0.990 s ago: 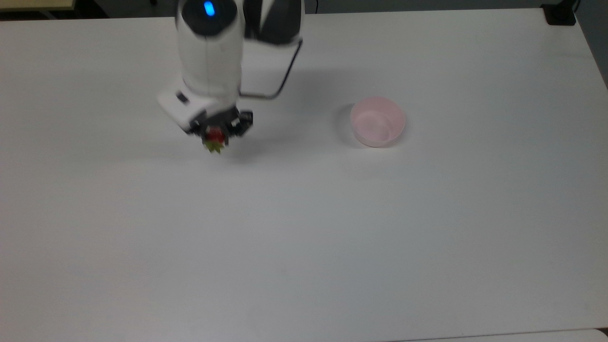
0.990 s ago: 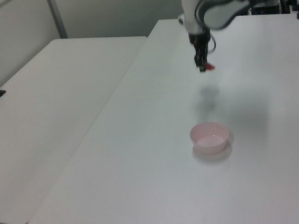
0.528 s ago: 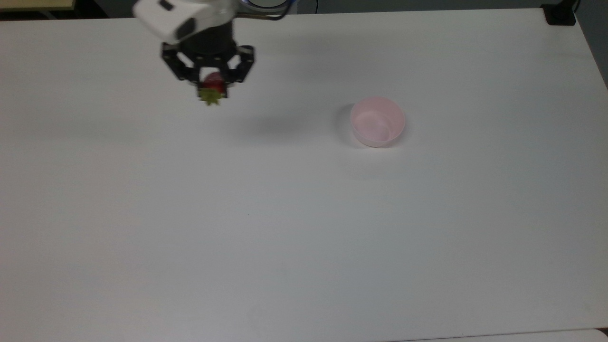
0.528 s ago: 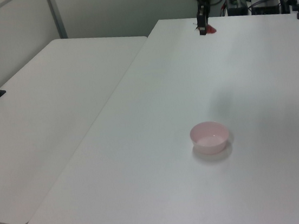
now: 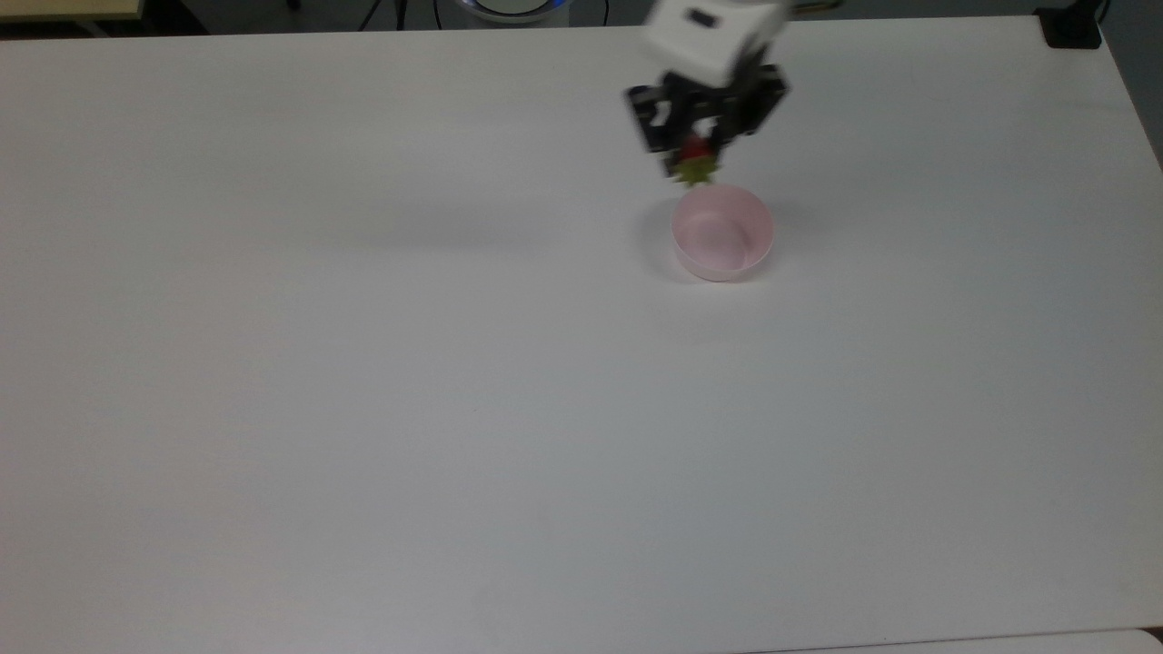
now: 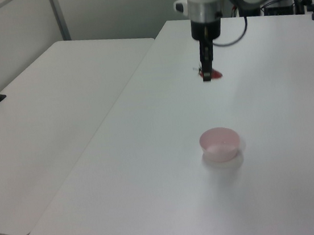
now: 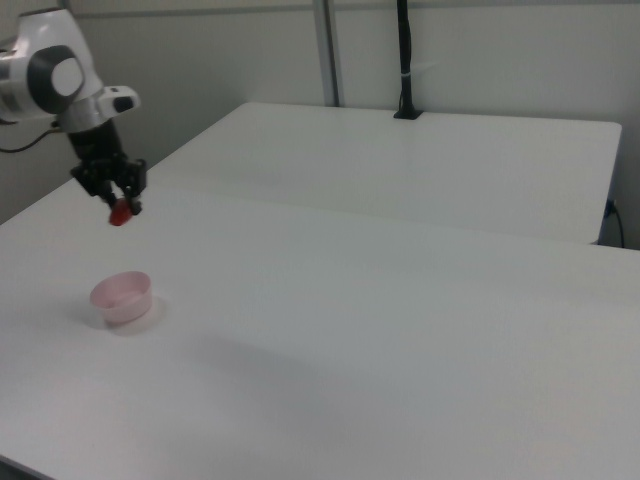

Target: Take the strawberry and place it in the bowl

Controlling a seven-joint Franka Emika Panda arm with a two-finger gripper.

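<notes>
Top view: the gripper (image 5: pixel 698 156) hangs in the air over the white table (image 5: pixel 454 409), its black fingers closed on the strawberry (image 5: pixel 696 162), the red fruit pinched between them and the green cap pointing out below. In that top view the cap sits just above the far rim of the pink bowl (image 5: pixel 722 232), close to it but not over the middle.

From the left view, the gripper (image 6: pixel 206 76) points straight down and the strawberry (image 6: pixel 213 75) is clearly held well above the table (image 6: pixel 150 153), higher than the bowl (image 6: pixel 220 143), which stands alone nearer the camera.

The right view shows the same: the gripper (image 7: pixel 121 205) clamped around the strawberry (image 7: pixel 120 212), raised above and a little behind the bowl (image 7: pixel 121 296). The bowl has nothing in it. A second table (image 7: pixel 420 160) stands alongside, with a black pole (image 7: pixel 404 60) at its far edge.
</notes>
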